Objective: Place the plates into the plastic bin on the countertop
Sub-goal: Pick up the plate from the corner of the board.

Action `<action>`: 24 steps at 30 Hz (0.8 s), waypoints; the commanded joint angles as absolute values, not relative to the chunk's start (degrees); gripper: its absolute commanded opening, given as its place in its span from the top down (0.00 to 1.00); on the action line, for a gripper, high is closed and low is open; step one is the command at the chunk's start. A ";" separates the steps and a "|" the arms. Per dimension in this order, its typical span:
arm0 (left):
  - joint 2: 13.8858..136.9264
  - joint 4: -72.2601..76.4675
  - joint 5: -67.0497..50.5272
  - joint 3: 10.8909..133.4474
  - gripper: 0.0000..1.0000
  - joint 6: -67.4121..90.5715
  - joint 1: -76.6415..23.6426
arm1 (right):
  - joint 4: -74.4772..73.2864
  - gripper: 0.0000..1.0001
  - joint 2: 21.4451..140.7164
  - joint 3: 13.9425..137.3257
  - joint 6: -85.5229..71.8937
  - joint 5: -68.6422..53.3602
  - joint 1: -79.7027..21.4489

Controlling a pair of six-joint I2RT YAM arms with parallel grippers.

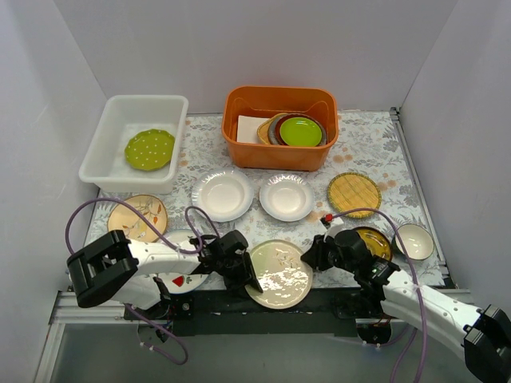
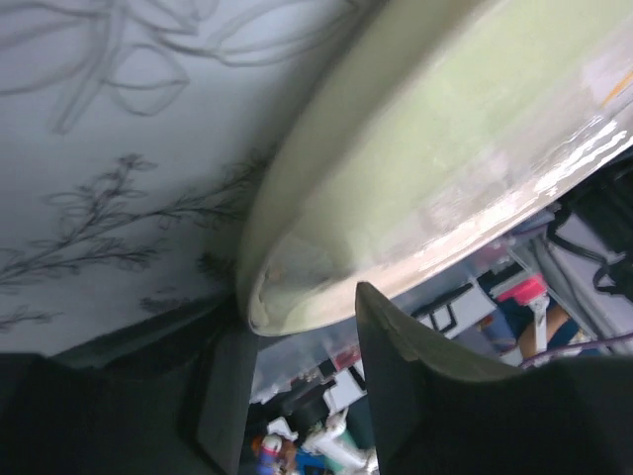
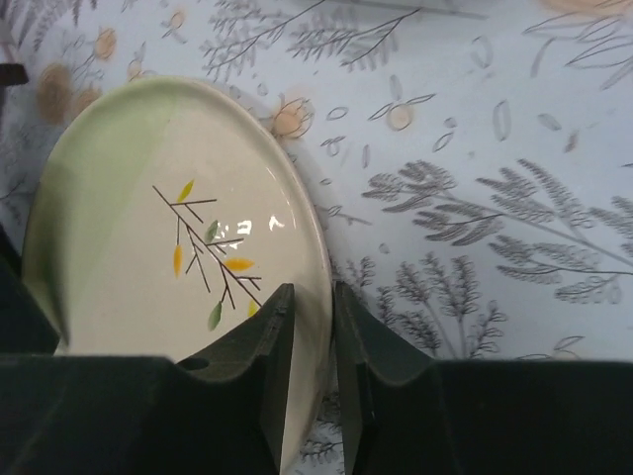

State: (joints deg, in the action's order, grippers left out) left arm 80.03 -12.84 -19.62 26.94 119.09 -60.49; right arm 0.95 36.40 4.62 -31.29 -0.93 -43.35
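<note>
The cream plate overhangs the bench edge, well apart from the plastic bin. The right gripper pinches only its rim and the left gripper stands spread, so the glossy plate could slip off.

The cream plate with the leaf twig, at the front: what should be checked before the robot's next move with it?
1. Right gripper straddles the cream plate's rim: ok.
2. That grip is tight: cannot tell.
3. Left gripper has its fingers apart at the rim: ok.
4. Plate lifted off the countertop: cannot tell.
5. Plastic bin has room beside the green dotted plate: ok.
</note>
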 commanded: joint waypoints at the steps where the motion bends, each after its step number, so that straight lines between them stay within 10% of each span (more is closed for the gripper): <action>1: 81.31 -25.75 2.90 20.30 0.54 119.44 -60.64 | 0.53 0.99 36.74 5.63 -35.60 -17.31 -46.41; 24: 65.32 -26.98 18.19 18.72 0.66 132.97 -67.15 | 1.58 0.99 37.53 4.04 -36.38 -18.02 -46.41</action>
